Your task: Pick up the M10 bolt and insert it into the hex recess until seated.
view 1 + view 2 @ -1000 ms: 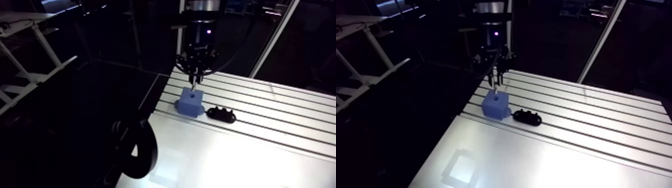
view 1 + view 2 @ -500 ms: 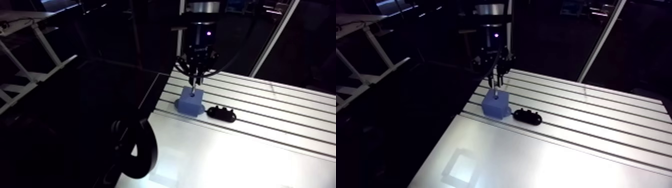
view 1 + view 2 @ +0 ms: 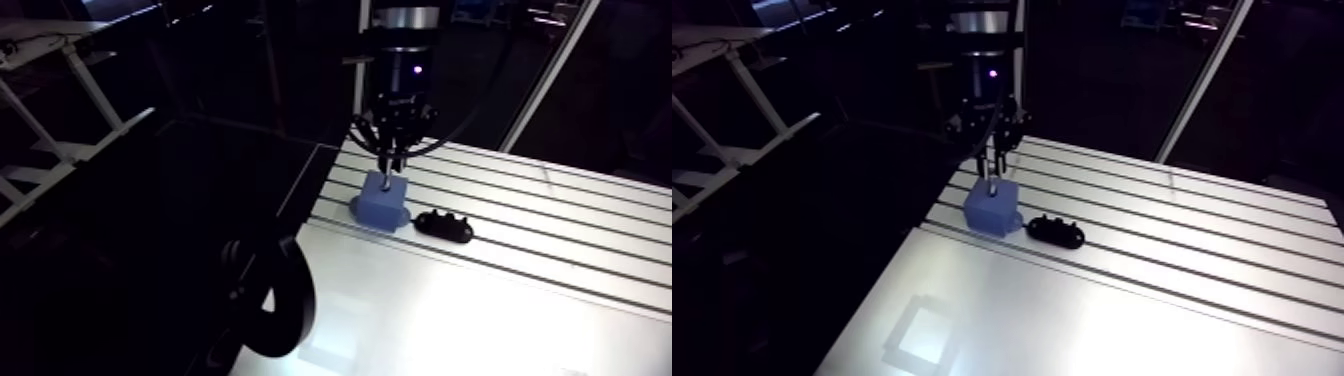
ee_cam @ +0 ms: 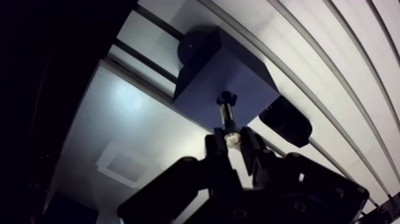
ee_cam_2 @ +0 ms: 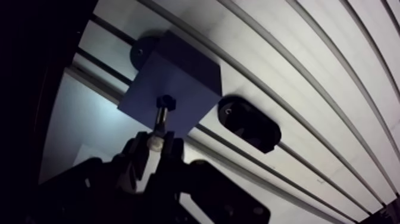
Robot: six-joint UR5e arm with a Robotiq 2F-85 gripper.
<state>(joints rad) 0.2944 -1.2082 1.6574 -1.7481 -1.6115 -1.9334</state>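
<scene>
In the wrist view my gripper (image 4: 233, 140) is shut on the M10 bolt (image 4: 225, 116), a slim pale shank pointing away from the fingers. The bolt's dark far end sits at the hex recess (image 5: 166, 102) in the top face of the blue block (image 4: 241, 74). How deep it goes I cannot tell. In the arm view the gripper (image 3: 391, 163) hangs straight over the blue block (image 3: 381, 201), which stands near the left edge of the slotted table (image 3: 560, 240).
A black oblong fixture (image 4: 286, 121) lies on the table just right of the block (image 3: 1057, 232). A round dark foot (image 4: 194, 46) sticks out at the block's base. The table's left edge (image 3: 934, 205) runs close beside the block.
The gripper has come down a little toward the blue block with the bolt still held. Block and black fixture have not moved.
</scene>
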